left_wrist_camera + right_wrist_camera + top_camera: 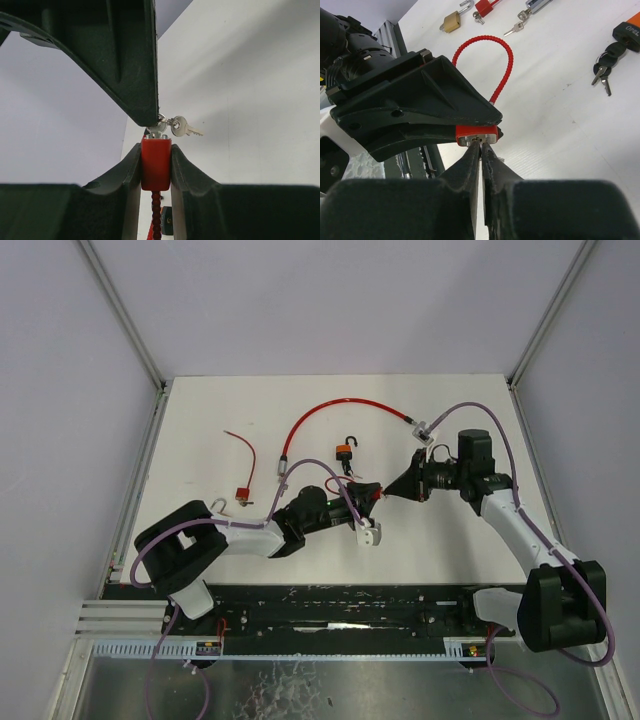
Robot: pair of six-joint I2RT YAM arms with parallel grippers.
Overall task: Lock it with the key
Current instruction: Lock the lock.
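Note:
A red cable lock [156, 162] is clamped upright between the pads of my left gripper [156, 161], which is shut on its body; its beaded red cable [501, 55] loops away behind. A silver key [158, 129] sits in the lock's top end, and a spare key [183, 127] hangs from its ring. My right gripper [481, 145] meets the lock [476, 133] end-on, its fingers nearly together and pinched on the key's head. In the top view the two grippers [372, 496] [392, 490] meet at mid-table.
Lying on the white table [470, 530] are an orange padlock [345, 452] with black keys [605, 57], a long red cable [335, 406] ending in a silver lock [422, 430], a small red lock [243, 494] and a brass padlock [451, 21].

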